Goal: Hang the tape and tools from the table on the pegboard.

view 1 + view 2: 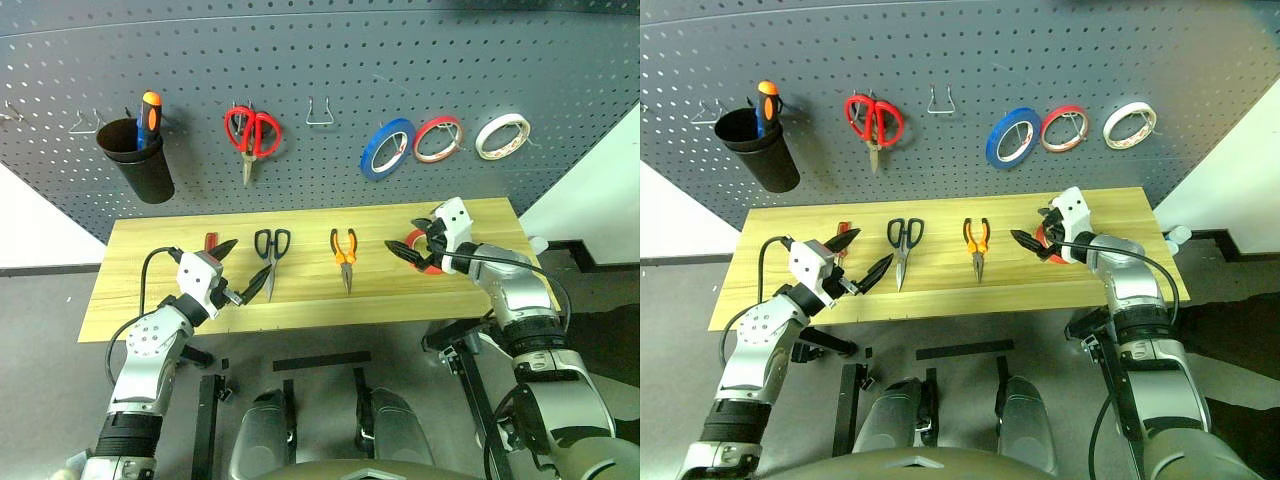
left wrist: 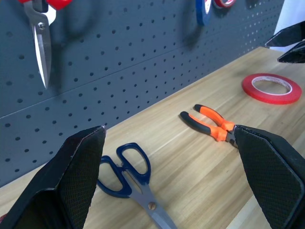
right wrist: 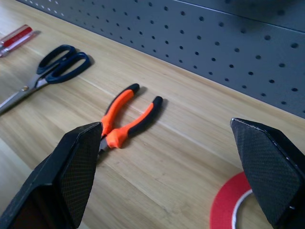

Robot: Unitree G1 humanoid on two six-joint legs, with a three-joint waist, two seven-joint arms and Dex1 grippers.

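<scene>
Red tape [image 2: 271, 88]: lying flat at the counter [image 1: 300, 300] right end, directly beneath the right end effector [image 1: 412, 241].
Right end effector: hovering, fingers apart, nearer arm.
Left end effector [image 1: 243, 270]: gaping, holding nothing, beside the scissors [image 1: 271, 255].

Table [image 1: 150, 300]: long top of light yellowish wood planks, set just in front of the pegboard [image 1: 330, 60]; four items are seen lying flat on it in a rough row, L to R: red-handled screwdriver [image 1: 842, 238], partly hidden; scissors [image 1: 271, 255] w/ dark blue-black handles, handles toward the board; pliers [image 1: 344, 255] w/ orange-and-black handles, nose toward the front edge; red tape roll [image 2: 271, 88] flat near the R end; items are kept well apart from each other.
</scene>
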